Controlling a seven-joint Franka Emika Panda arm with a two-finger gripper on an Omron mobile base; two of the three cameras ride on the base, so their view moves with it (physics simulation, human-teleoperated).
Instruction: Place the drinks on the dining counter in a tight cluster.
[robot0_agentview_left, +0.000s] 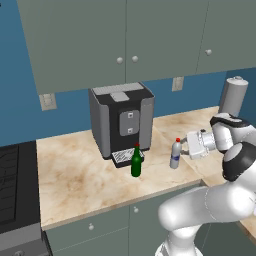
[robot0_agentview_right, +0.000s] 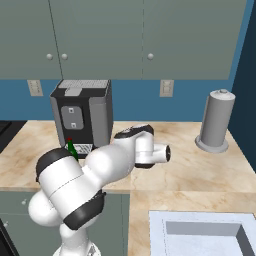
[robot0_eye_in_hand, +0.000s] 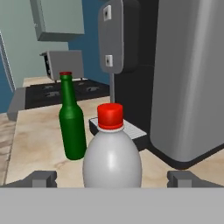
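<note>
The gripper (robot0_agentview_left: 184, 148) reaches sideways at the small silver-white bottle (robot0_agentview_left: 175, 153), which stands upright on the marble kitchen counter (robot0_agentview_left: 75, 180). The fingers (robot0_eye_in_hand: 41, 178) are wide apart, one on each side of the bottle, not touching it. The green bottle (robot0_agentview_left: 136, 161) stands near, just in front of the coffee machine (robot0_agentview_left: 121, 120).

Bottles: 2 – 1 green bottle (robot0_agentview_left: 136, 161) w/ red cap, 1 silver-white bottle (robot0_agentview_left: 175, 153) w/ red cap.
Coffee machine (robot0_agentview_left: 122, 121): 1.
Paper towel roll (robot0_agentview_right: 216, 121) on stand: 1.
Wall outlets: 2 – left outlet (robot0_agentview_left: 47, 101), right outlet (robot0_agentview_left: 177, 83).
Stove (robot0_agentview_left: 17, 185): 1, partly in frame.
Sink (robot0_agentview_right: 202, 233): 1.
Toaster (robot0_eye_in_hand: 63, 64): 1, far end.
</note>
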